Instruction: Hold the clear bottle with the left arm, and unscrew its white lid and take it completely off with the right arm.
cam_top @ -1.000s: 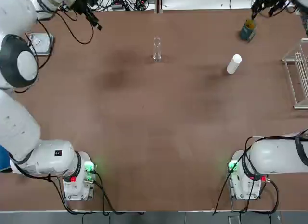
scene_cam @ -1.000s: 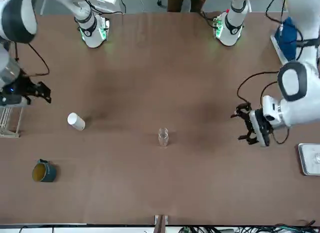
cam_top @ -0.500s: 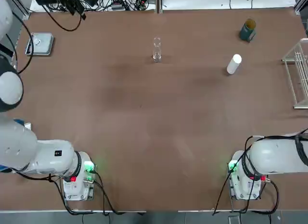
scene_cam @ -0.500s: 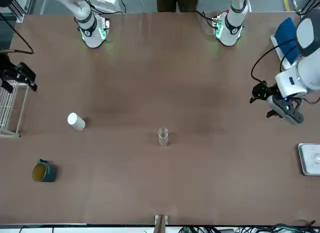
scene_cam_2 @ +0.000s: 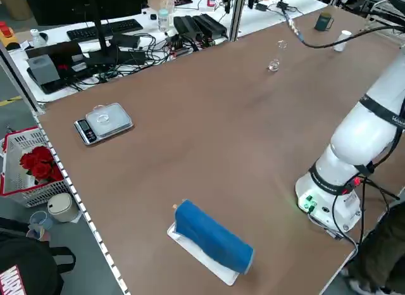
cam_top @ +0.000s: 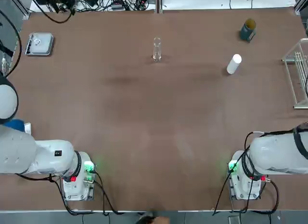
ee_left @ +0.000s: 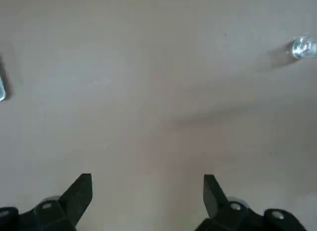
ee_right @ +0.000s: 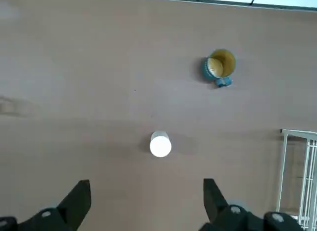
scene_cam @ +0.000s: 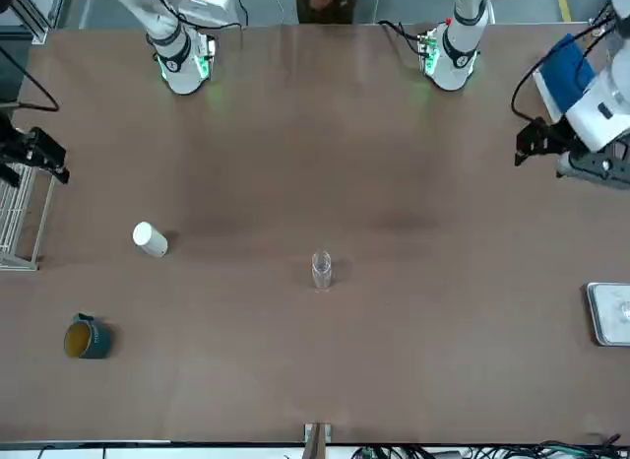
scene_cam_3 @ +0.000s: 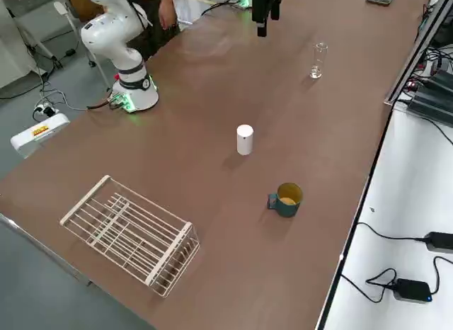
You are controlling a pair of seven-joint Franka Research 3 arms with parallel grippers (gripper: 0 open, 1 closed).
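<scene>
The clear bottle stands on the counter, apart from the white cylinder and teal mug. Left end effector and right end effector, above the counter's left and right sides, are released.

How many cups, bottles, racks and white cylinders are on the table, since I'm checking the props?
Cup (teal mug): 1
Clear bottle: 1
White wire rack: 1
White cylinder: 1
Total: 4
</scene>
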